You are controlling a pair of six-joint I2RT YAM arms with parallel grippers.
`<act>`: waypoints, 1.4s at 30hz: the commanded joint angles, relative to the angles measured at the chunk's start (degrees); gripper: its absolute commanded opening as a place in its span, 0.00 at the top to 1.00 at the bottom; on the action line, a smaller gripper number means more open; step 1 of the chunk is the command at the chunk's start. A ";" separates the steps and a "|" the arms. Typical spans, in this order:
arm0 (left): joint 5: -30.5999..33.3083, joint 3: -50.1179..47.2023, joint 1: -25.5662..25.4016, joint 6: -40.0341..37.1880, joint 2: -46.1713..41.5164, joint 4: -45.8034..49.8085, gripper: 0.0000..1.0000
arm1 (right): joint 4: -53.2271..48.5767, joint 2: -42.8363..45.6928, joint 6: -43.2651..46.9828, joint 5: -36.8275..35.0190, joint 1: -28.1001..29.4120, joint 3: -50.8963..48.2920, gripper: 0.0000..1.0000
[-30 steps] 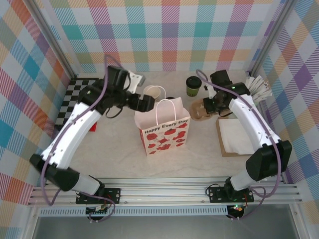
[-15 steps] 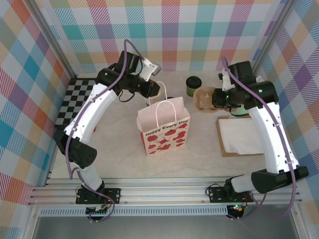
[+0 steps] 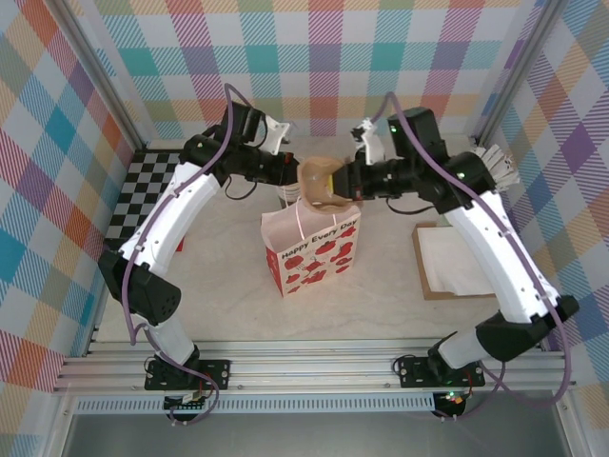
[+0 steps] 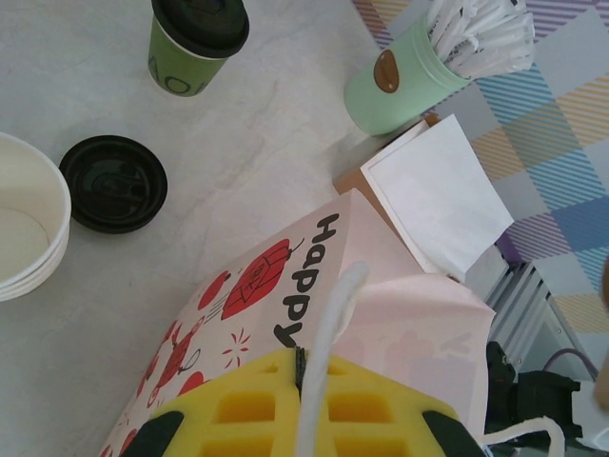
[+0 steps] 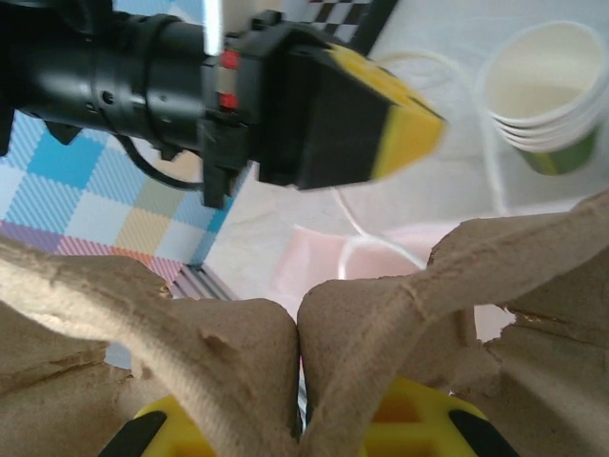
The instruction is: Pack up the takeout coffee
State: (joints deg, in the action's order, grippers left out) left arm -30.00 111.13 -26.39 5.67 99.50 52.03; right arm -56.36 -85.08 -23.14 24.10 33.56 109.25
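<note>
The takeout coffee (image 4: 195, 43), a short green cup with a black lid, stands on the table behind the bag. The pink paper gift bag (image 3: 314, 249) with red print stands upright mid-table. My left gripper (image 3: 288, 174) is at the bag's back left top, and in the left wrist view this gripper (image 4: 303, 357) is shut on the white rope handle (image 4: 328, 324). My right gripper (image 3: 344, 179) is shut on a brown pulp cup carrier (image 3: 322, 181), which hangs just over the bag's open mouth. In the right wrist view the carrier (image 5: 190, 324) hides most of the yellow fingers (image 5: 419, 419).
A loose black lid (image 4: 112, 183) and a stack of white-rimmed cups (image 4: 29, 228) lie behind the bag on the left. A mint cup of sachets (image 3: 493, 167) stands back right, a white napkin on a brown board (image 3: 452, 262) right, and a checkered mat (image 3: 143, 190) left.
My left gripper closed on the bag's handle. The right arm swung left, carrying the pulp carrier from the back right of the table to above the bag.
</note>
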 commanded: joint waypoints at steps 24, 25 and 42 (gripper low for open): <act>7.60 3.82 0.03 12.82 0.16 1.34 1.00 | -18.03 -20.95 4.62 -20.91 7.31 6.05 1.00; 7.25 3.60 0.03 12.83 0.01 1.25 1.00 | -18.74 -21.86 4.59 -22.31 7.71 6.88 1.00; 9.17 1.70 0.29 13.67 0.69 0.74 1.00 | -11.66 -14.09 4.01 -21.27 10.38 6.60 1.00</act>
State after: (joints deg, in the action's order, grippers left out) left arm -22.33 113.30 -26.20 18.70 101.16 53.60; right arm -71.72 -105.80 -19.66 0.45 43.57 116.75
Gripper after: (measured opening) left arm 0.044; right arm 0.144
